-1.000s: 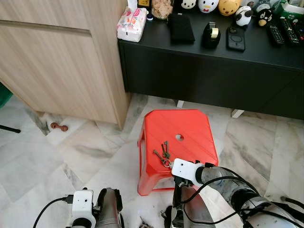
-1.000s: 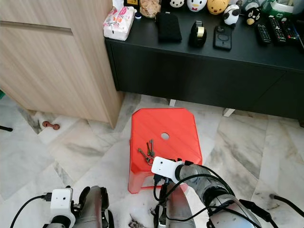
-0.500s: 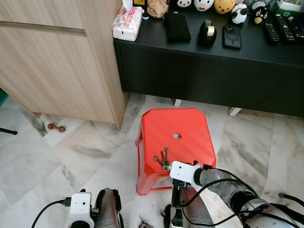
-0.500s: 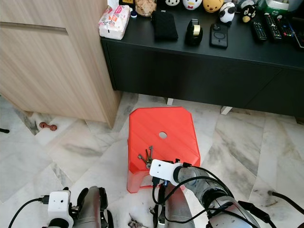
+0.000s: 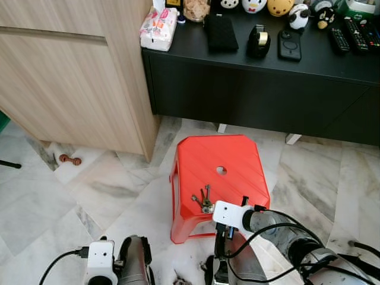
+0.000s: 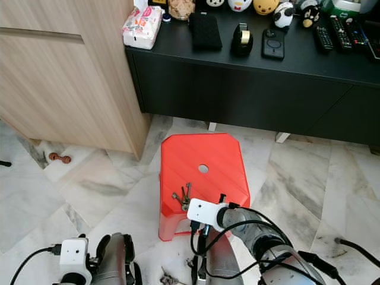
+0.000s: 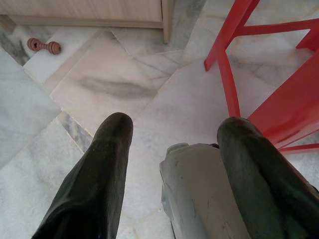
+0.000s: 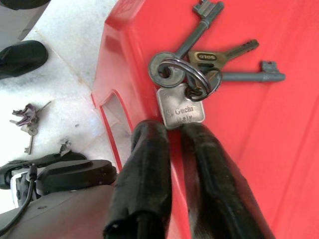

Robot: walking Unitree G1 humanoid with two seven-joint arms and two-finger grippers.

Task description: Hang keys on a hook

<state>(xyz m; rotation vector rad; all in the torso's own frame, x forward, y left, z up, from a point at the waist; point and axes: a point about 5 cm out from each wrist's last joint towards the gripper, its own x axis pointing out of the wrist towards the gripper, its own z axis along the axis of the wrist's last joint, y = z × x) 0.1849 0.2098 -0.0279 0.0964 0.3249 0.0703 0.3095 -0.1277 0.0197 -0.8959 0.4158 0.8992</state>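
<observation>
A bunch of keys (image 8: 199,69) on a ring with a silver tag (image 8: 180,107) lies flat on the red plastic stool (image 5: 231,157), near its front left edge; the same keys (image 5: 203,200) show in the left eye view. My right gripper (image 8: 172,128) is nearly shut, its two black fingertips a narrow gap apart right at the tag's lower edge, and the whole tag is visible. The right wrist (image 5: 228,214) hovers at the stool's front edge. Low over the marble floor, my left gripper (image 7: 177,124) hangs open beside a stool leg.
A black console (image 5: 261,89) behind the stool carries a tissue pack (image 5: 158,28), a wallet, a phone, toys and remotes. A wooden cabinet (image 5: 71,77) stands at the left. A second small bunch of keys (image 8: 25,117) lies on the floor by the stool.
The camera has shifted slightly. The keys now lie a little closer to the stool's front edge than a second ago, with my right gripper staying at them.
</observation>
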